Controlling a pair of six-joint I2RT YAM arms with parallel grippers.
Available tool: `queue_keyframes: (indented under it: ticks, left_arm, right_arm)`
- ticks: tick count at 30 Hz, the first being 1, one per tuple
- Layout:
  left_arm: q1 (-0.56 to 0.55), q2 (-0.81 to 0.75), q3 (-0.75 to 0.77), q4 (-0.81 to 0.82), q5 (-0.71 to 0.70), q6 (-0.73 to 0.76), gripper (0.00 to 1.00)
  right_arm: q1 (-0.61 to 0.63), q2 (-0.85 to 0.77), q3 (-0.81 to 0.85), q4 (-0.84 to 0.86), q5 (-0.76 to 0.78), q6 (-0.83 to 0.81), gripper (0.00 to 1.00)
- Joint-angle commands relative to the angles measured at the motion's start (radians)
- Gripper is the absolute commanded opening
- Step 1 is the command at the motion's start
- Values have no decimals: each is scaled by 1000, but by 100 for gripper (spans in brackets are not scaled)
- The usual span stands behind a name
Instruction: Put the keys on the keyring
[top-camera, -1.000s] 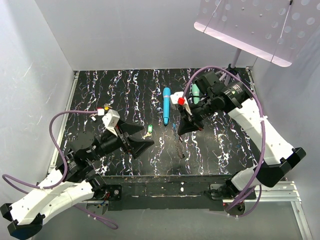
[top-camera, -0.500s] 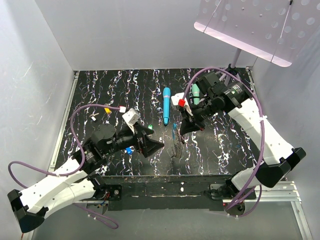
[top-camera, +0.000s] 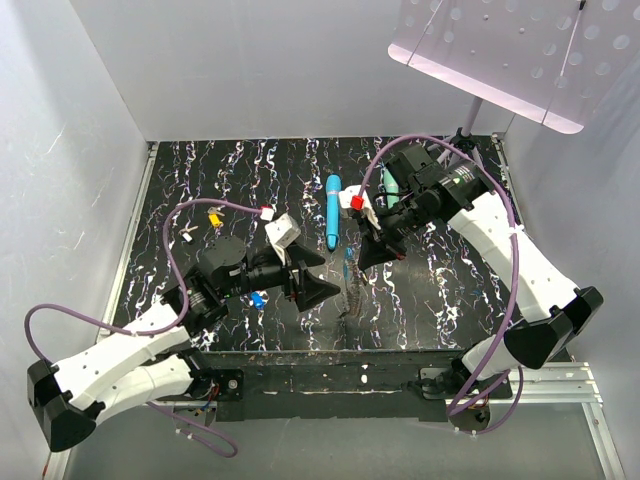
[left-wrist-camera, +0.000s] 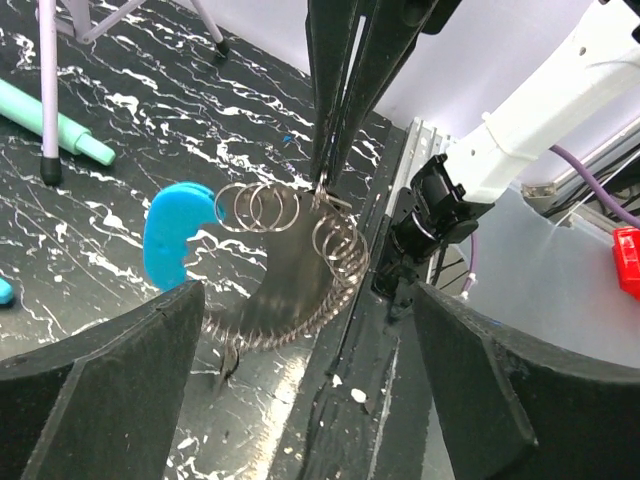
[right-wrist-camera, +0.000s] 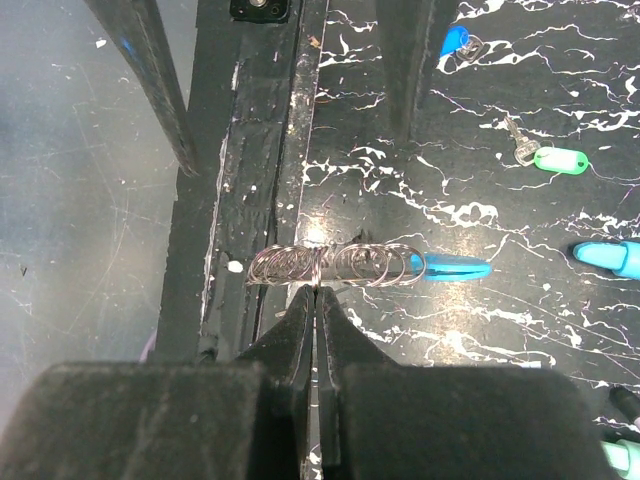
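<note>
Nearest to me, my left gripper (top-camera: 326, 276) has its fingers spread wide and nothing between them. In its wrist view the keyring (left-wrist-camera: 300, 272) sits straight ahead, in the gap between the two fingers but touching neither of them. The blue key (top-camera: 258, 298) lies on the table (top-camera: 200, 180) just beside this arm, on its near side and behind the fingertips.

A little further in is the keyring itself. Its chain of wire rings (right-wrist-camera: 330, 265) runs out from the pinch point in a curve, and the blue band (left-wrist-camera: 172, 238) is at one end. In the right wrist view its long axis lies across the line of the fingers, not along it. I cannot tell if its low end rests on the table.

Above it my right gripper (top-camera: 362, 262) is fully closed, with a few of the rings pinched between its tips.

The green key (right-wrist-camera: 560, 158) shows only in the right wrist view, well apart from the ring. The yellow key (top-camera: 214, 217) and a pale key (top-camera: 188, 237) lie far off on the left. The blue wand (top-camera: 333, 210) and the teal wand (top-camera: 390, 187) lie at the back.

I judge that the left arm is the nearer one to every loose key, but it should now take the ring from the right arm, which then lets go
</note>
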Motion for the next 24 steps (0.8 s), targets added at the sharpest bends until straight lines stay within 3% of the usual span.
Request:
queue_keyframes:
  ticks: [1,7,10,14,24]
  left_arm:
    - [1,36,36,109,40,80,81]
    - [1,68,39,197,34,181,70]
    - [1,84,32,241,89,247,59]
    - [1,97,10,289,152,301,51]
    - [1,166,38,316,230,305,36]
  right_arm:
    - [-3,-11,5,-76,-46,17,1]
    - [-3,-12,9,-77,-60,21,1]
    - [-3,-15,4,-74,-63,21,1]
    - [-3,-15,10,-76,-69,21,1]
    - [-4,-22,15,-74,-76,21,1]
